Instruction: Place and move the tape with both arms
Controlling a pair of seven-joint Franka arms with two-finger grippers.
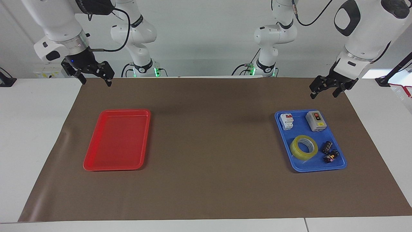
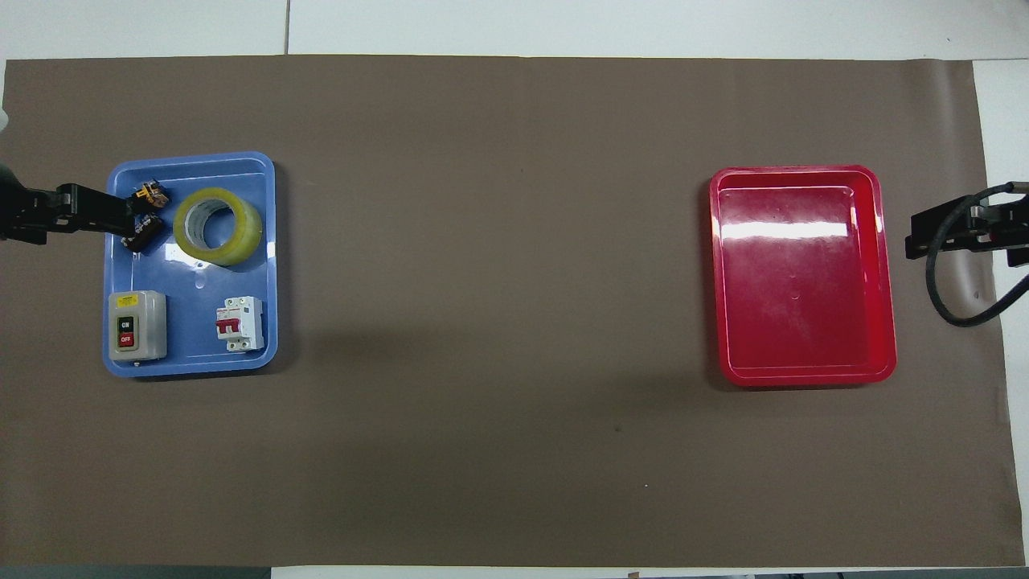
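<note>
The tape (image 1: 297, 153) (image 2: 245, 235), a yellowish translucent roll, lies flat in the blue tray (image 1: 318, 168) (image 2: 193, 366) at the left arm's end of the table. My left gripper (image 1: 323, 95) (image 2: 120, 219) hangs open in the air over that tray's outer rim by the black clips, apart from the tape and holding nothing. My right gripper (image 1: 96, 83) (image 2: 924, 237) waits open and high over the brown mat's edge, beside the red tray (image 1: 116, 138) (image 2: 804, 281).
In the blue tray with the tape are a grey ON/OFF switch box (image 2: 137, 324), a white circuit breaker (image 2: 239, 323) and small black clips (image 2: 145, 211). A brown mat (image 2: 498, 322) covers the table between the two trays.
</note>
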